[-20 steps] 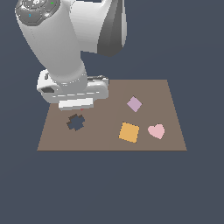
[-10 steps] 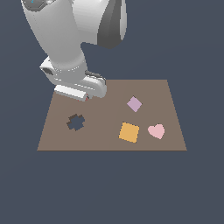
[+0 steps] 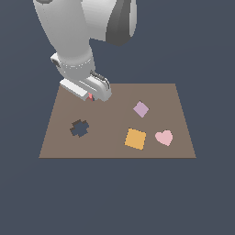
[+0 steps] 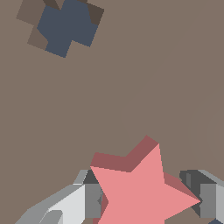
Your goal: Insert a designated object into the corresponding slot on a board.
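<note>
The coral-red star (image 4: 142,192) sits pinched between the claw's (image 4: 148,197) two fingers, held above the brown board (image 3: 114,142) near its far edge. The cross-shaped cutout (image 3: 80,128) lies nearby; an orange square (image 3: 135,138) and a pink heart (image 3: 164,137) rest close together.

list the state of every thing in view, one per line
gripper: shut on the red star, tilted
red star: held between the fingers, above the board, not in any slot
board: lying flat
cross-shaped cutout: empty
orange square: flat on the board
pink heart: flat on the board
lilac square: flat on the board, turned like a diamond
</note>
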